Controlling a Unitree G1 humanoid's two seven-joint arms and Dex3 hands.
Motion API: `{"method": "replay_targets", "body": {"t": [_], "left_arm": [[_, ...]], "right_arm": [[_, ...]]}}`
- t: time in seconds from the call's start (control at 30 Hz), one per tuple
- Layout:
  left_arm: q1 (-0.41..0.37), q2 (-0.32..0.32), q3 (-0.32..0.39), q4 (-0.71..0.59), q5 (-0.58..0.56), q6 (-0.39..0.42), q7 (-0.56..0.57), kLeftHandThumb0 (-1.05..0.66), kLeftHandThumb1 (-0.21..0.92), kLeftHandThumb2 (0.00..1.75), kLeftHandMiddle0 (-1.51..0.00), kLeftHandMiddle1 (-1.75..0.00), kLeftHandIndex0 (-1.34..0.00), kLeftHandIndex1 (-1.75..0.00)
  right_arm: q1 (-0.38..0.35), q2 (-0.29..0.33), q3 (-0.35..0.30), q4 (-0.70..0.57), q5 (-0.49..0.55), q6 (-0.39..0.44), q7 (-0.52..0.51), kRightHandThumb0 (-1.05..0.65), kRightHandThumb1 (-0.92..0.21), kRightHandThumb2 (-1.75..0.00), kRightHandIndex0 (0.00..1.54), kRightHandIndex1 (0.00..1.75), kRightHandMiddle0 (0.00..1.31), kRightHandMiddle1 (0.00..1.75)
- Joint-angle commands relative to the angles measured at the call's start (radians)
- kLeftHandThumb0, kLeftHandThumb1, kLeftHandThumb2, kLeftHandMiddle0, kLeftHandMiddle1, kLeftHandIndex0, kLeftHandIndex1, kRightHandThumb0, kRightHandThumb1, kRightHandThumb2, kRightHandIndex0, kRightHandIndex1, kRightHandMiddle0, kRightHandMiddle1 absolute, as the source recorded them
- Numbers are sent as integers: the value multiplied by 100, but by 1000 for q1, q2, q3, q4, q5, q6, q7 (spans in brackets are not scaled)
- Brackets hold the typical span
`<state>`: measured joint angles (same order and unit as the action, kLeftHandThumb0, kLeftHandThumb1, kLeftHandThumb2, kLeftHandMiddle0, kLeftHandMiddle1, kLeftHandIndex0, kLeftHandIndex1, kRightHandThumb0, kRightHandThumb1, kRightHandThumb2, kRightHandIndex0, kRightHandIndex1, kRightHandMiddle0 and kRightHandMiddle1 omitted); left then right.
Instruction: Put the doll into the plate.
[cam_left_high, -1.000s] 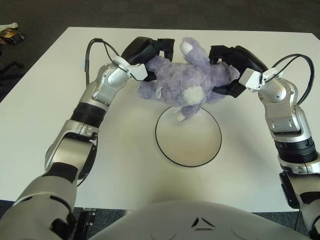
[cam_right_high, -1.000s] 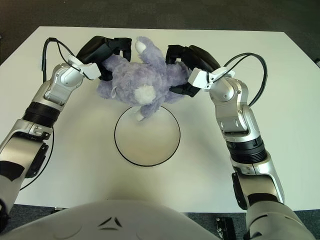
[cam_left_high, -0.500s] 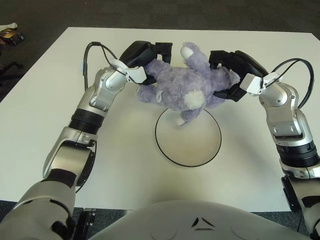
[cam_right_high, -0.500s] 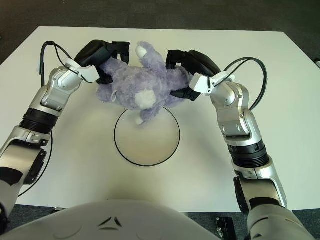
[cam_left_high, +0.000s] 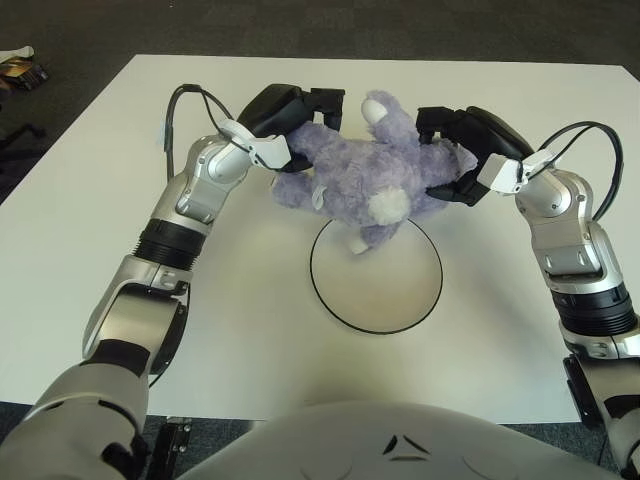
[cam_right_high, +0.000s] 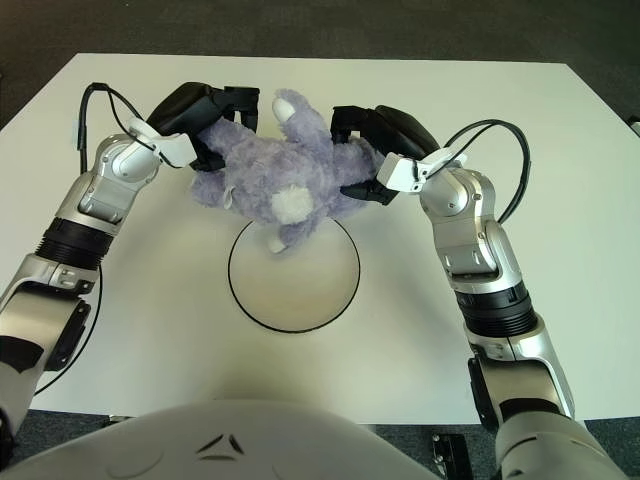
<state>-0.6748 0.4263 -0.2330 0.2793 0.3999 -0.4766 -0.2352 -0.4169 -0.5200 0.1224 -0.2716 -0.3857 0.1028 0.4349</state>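
Slightly lowered since before, the fluffy purple plush doll (cam_left_high: 372, 177) is clasped by left hand (cam_left_high: 292, 118) and right hand (cam_left_high: 462, 150) over the round black-rimmed white plate (cam_left_high: 377, 286).

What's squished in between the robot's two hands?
The purple doll, gripped by the left hand and right hand, above the plate's far rim, in both views.

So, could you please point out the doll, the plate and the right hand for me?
doll (cam_left_high: 372, 172), left eye view, on its purple belly.
plate (cam_left_high: 385, 295), left eye view, on its bare white middle.
right hand (cam_left_high: 462, 150), left eye view, on the black hand gripping the doll.
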Motion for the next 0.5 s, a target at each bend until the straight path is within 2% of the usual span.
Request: {"method": "replay_targets", "body": {"t": [0.0, 0.3, 0.47], "left_arm": [[-11, 16, 14, 16, -14, -20, -9, 0, -7, 175, -87, -175, -70, -174], [-16, 27, 12, 44, -16, -88, -11, 0, -7, 175, -87, -175, -72, -171], [-12, 36, 16, 34, -37, -89, -43, 0, -7, 175, -88, -175, -70, -173]], "right_arm": [[0, 2, -8, 4, 36, -10, 17, 58, -7, -162, 82, 175, 105, 175], [10, 0, -14, -3, 88, -22, 37, 59, -6, -163, 82, 175, 104, 175], [8, -20, -8, -27, 82, -5, 70, 59, -6, -164, 83, 175, 104, 175]]}}
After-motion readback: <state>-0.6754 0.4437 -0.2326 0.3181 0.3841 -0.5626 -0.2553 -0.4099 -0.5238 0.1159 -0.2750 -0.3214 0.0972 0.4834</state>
